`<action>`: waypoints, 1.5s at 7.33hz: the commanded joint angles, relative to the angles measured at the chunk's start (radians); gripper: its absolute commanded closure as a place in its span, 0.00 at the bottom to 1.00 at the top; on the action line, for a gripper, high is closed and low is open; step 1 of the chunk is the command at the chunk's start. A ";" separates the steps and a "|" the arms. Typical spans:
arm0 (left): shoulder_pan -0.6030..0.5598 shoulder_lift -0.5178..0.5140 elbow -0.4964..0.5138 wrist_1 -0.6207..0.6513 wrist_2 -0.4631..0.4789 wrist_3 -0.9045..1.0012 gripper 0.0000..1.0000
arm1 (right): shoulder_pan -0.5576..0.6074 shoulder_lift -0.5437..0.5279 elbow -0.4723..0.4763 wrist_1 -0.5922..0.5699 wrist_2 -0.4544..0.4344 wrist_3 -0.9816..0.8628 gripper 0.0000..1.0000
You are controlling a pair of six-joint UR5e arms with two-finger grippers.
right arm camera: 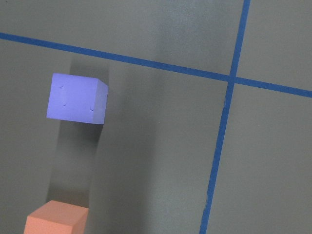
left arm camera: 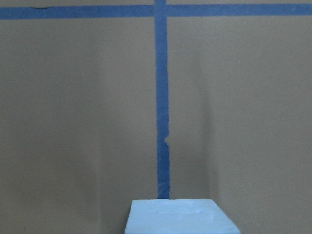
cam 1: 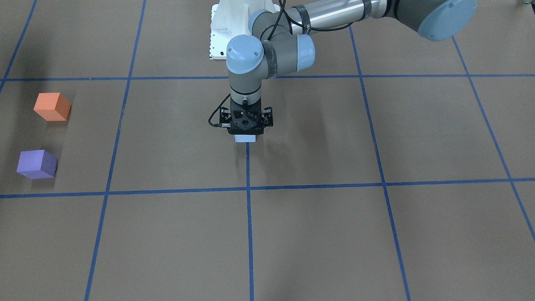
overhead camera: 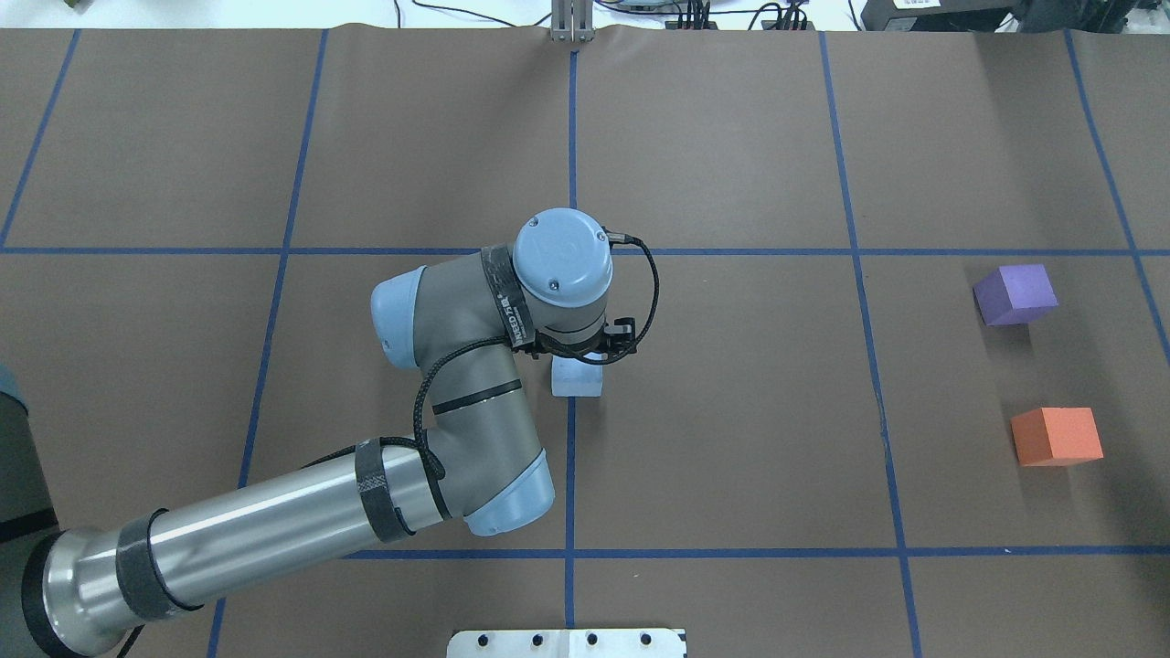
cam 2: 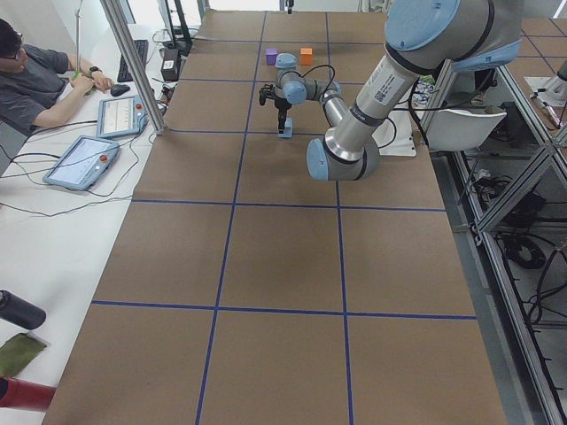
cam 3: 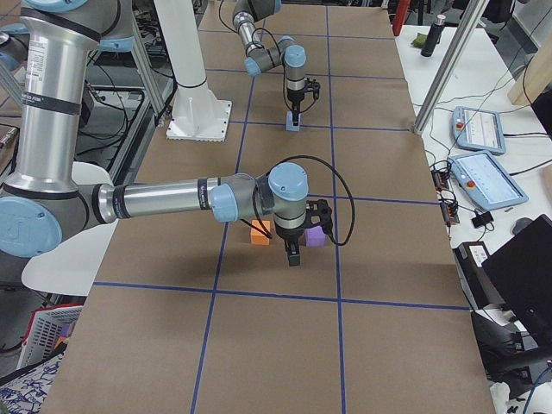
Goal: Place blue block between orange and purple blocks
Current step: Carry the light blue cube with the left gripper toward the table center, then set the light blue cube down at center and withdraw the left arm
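The light blue block (overhead camera: 577,378) is at the table's middle, on a blue tape line. My left gripper (overhead camera: 579,358) points straight down over it and is open, with the block on the table. The block also shows under the gripper in the front view (cam 1: 245,139) and at the bottom edge of the left wrist view (left arm camera: 180,217). The purple block (overhead camera: 1015,294) and the orange block (overhead camera: 1057,436) lie far to my right with a gap between them. My right gripper (cam 3: 294,254) hovers above them; I cannot tell if it is open.
Brown table cover with a grid of blue tape lines (overhead camera: 571,137). The robot's white base plate (overhead camera: 567,642) is at the near edge. An operator (cam 2: 35,84) sits at a side table with tablets. The right wrist view shows both blocks from above: the purple block (right arm camera: 75,99) and the orange block (right arm camera: 56,219).
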 commanded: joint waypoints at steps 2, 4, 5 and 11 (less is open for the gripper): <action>-0.134 0.073 -0.266 0.268 -0.124 0.219 0.01 | -0.044 0.014 0.059 0.036 0.019 0.173 0.00; -0.269 0.354 -0.544 0.345 -0.178 0.480 0.01 | -0.168 0.055 0.117 0.116 0.005 0.467 0.00; -0.379 0.474 -0.591 0.345 -0.233 0.654 0.01 | -0.230 0.100 0.137 0.116 0.003 0.576 0.00; -1.034 0.825 -0.411 0.331 -0.480 1.601 0.01 | -0.749 0.548 0.157 -0.038 -0.312 1.221 0.00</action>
